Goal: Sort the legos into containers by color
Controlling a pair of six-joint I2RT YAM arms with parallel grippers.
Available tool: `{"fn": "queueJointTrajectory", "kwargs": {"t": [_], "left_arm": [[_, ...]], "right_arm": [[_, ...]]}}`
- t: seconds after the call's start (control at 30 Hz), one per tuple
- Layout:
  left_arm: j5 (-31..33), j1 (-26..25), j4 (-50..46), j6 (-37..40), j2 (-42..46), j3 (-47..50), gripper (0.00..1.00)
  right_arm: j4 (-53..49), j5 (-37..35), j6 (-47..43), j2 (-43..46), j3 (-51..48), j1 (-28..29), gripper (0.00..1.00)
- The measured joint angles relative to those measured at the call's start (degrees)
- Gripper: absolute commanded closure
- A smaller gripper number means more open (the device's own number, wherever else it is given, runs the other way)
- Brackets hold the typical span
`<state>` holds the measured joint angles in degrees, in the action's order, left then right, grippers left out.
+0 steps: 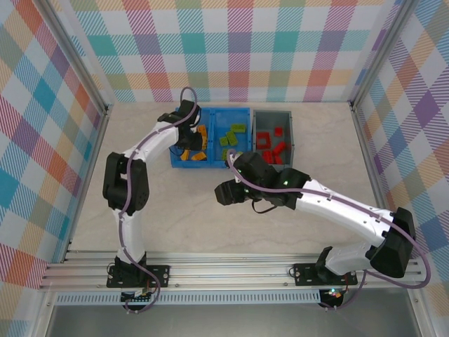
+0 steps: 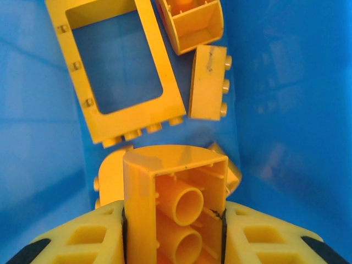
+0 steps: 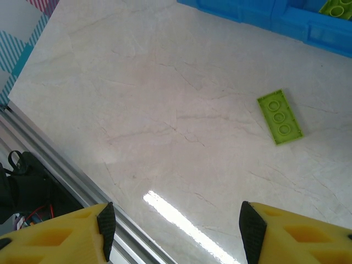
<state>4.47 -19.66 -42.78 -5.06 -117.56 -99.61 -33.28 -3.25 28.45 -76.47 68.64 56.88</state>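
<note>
While the left end effector (image 2: 173, 234) grips a yellow brick (image 2: 165, 176) inside the blue bin (image 2: 286, 110), just above the yellow window frame (image 2: 137, 122) lying there, the right end effector (image 3: 173, 231) hangs released, jaws apart, over the surface (image 3: 137, 82). One lime green flat brick (image 3: 280, 117) lies on that surface near the bin's outer wall.
</note>
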Motion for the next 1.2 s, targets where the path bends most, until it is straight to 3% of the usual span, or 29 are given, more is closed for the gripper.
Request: {"fn": "queueJointTrajectory", "kwargs": {"t": [0.4, 0.63, 0.83, 1.0, 1.2], "left_arm": [[0.1, 0.7, -0.6, 0.3, -3.9, -0.7, 0.44], [0.1, 0.7, -0.6, 0.2, -1.6, 0.3, 0.43], [1.1, -0.1, -0.5, -1.9, 12.3, 5.7, 0.45], [2.2, -1.3, 0.5, -7.0, 30.7, 13.9, 0.46], [-1.0, -4.7, 1.1, -15.4, 52.2, 27.4, 0.44]], "right_arm": [[3.0, 0.7, 0.6, -2.9, 0.0, 0.1, 0.33], [3.7, 1.3, -1.3, -6.6, 2.1, 0.0, 0.29], [3.5, 1.6, -4.0, -8.4, 2.2, -3.2, 0.28], [2.5, 1.5, -6.7, -10.8, 2.4, -6.3, 0.26], [-1.4, 1.3, -12.8, -21.1, 6.7, -7.0, 0.24]]}}
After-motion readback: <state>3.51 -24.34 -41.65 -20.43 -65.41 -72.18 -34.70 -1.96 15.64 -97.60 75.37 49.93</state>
